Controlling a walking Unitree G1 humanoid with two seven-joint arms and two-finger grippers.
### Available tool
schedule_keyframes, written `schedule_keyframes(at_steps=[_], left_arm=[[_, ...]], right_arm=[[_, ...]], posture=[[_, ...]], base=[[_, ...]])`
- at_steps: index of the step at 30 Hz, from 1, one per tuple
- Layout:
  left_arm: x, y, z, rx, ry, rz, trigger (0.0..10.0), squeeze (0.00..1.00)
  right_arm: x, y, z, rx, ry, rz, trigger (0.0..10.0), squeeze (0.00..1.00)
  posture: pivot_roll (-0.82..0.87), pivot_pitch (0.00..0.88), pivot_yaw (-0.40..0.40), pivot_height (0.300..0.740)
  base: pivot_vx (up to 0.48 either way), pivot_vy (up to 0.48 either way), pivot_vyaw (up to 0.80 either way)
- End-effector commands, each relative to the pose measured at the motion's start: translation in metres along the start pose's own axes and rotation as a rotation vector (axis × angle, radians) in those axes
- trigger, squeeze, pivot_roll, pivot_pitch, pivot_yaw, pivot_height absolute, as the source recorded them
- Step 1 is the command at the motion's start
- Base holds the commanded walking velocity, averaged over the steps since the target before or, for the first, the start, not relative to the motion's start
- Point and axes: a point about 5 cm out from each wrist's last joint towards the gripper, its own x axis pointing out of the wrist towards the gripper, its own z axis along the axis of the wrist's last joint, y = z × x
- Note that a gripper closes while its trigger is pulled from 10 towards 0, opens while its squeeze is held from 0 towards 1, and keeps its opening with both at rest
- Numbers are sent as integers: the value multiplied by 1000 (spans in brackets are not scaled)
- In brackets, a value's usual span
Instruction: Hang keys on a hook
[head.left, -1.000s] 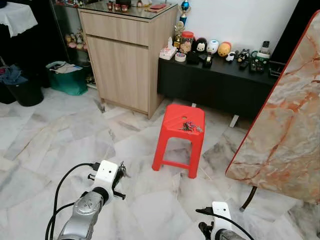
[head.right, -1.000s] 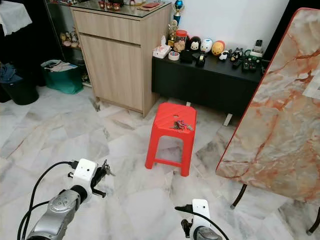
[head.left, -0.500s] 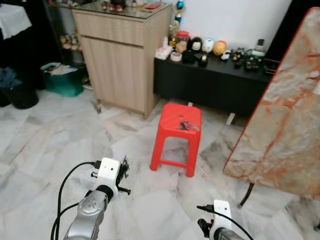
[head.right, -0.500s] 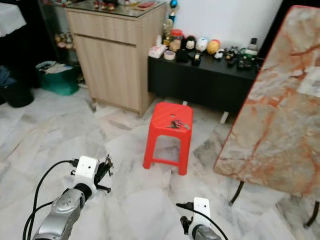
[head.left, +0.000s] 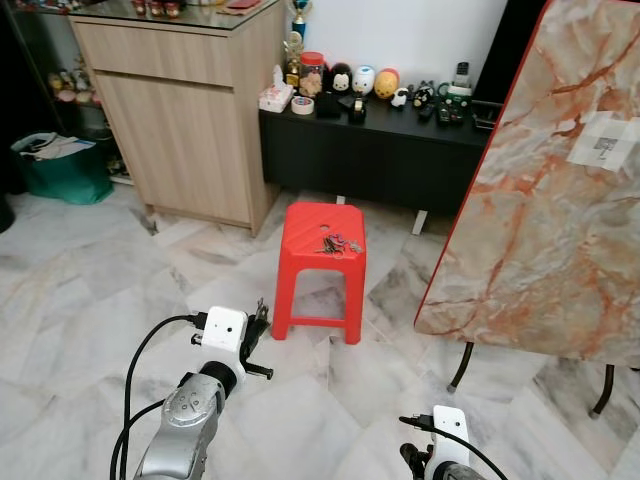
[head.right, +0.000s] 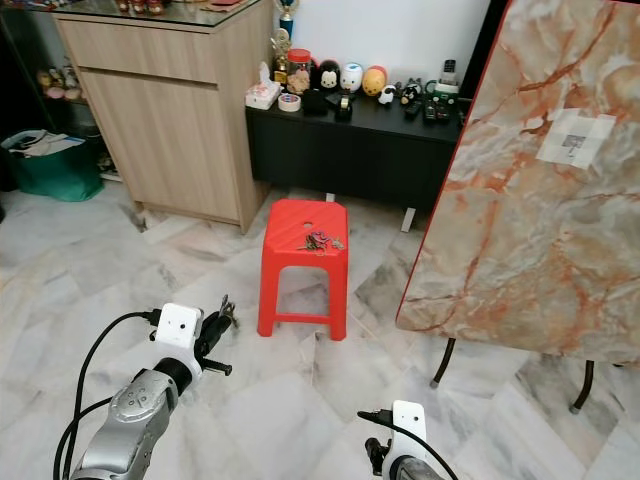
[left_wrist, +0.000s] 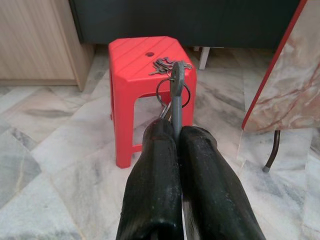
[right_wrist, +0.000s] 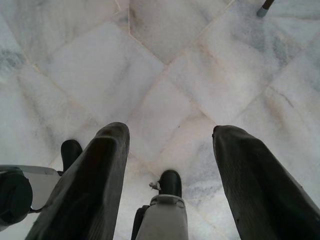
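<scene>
The marble tabletop (propped upright) runs off the frame's right edge, hiding what's behind.

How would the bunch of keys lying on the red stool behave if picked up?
The keys look like loose metal pieces on rings, so they would likely dangle and swing rather than stay stiff. Probably light. They lie flat on the stool, so pinching a thin edge could slip.

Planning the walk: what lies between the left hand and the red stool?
Bare marble floor between left hand and red plastic stool, per the left eye view.
</scene>
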Motion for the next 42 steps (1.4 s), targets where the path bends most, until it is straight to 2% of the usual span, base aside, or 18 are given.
schedule_keyframes(at_steps=[1, 6, 13, 20, 23, 26, 30, 42], left_arm=[[0, -4, 5, 16, -25, -1, 10000, 0], [4, -8, 6, 3, -27, -24, 10000, 0], [13, -2, 22, 13, -68, -17, 10000, 0], [12, -8, 24, 27, -76, -39, 10000, 0], [12, -9, 24, 38, -83, -26, 10000, 0], [13, -10, 28, 10, -104, -20, 10000, 0], [14, -11, 30, 34, -106, -35, 10000, 0], [16, -16, 33, 33, -121, -69, 10000, 0]], right_arm=[[-1, -4, -3, 4, 4, -6, 10000, 0], [-1, -5, -4, 26, -9, -20, 10000, 0], [0, 1, 3, 6, -22, -9, 10000, 0], [1, 4, 7, 25, -44, -7, 10000, 0], [0, 1, 2, 20, -26, -13, 10000, 0], [-1, -4, -2, 23, -15, -25, 10000, 0], [-1, -6, -1, 20, -13, -33, 10000, 0], [0, -4, 1, 5, -22, -22, 10000, 0]], posture=[[49, 0, -68, 740], [55, 0, -61, 740], [71, 0, -50, 740], [62, 0, -43, 740], [64, 0, -48, 740], [64, 0, -50, 740], [56, 0, -49, 740], [46, 0, -37, 740]], base=[[0, -334, -750], [0, -230, -751], [0, 0, -744], [0, 0, -744], [0, -227, -744], [0, -480, -744], [0, 0, -744], [0, 0, -742]])
